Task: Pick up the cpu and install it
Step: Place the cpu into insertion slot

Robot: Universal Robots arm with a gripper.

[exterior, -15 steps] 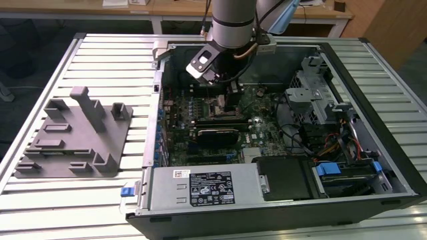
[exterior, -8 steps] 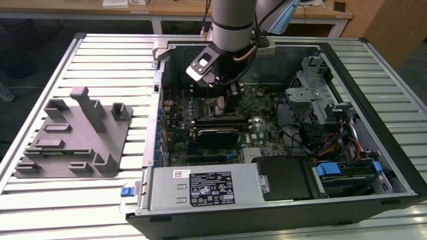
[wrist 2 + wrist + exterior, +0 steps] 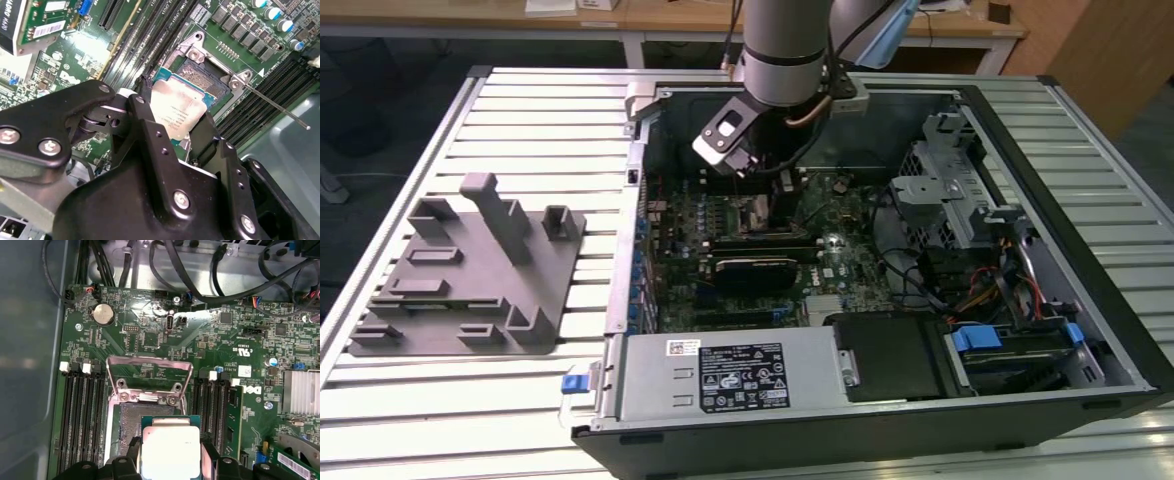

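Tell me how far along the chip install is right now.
Pickup looks done: the tool is shut on the chip, inside the computer case. In hand: the chip hangs over the open socket on the motherboard, partly covering it. Left: the chip is not seated, part of the socket's contact field is bare, and its metal cover stands flipped up.

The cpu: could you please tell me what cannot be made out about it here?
- Second wrist view: the gripper hides the near edge of the cpu, so seating in the socket is unclear.
- First wrist view: picture edge cuts it off.
- Exterior view: the arm hides it.
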